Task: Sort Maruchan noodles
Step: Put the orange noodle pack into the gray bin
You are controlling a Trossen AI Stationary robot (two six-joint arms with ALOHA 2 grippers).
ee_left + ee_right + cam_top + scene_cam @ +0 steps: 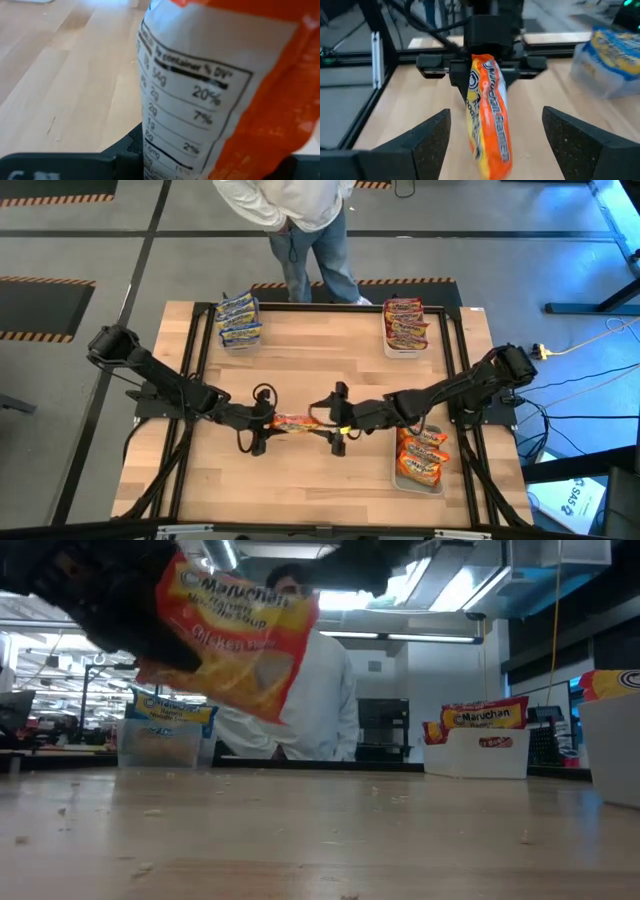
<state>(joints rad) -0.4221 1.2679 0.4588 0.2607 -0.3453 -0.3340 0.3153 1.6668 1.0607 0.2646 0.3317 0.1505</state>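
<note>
Pinching an orange packet [293,422] in my left hand [268,421], I hold it above the middle of the desk [320,350]. My right hand [335,423] is just right of it, fingers spread, not touching. Blue packets [239,319] sit far left, red ones [405,323] far right, orange ones [421,456] near right.
</note>
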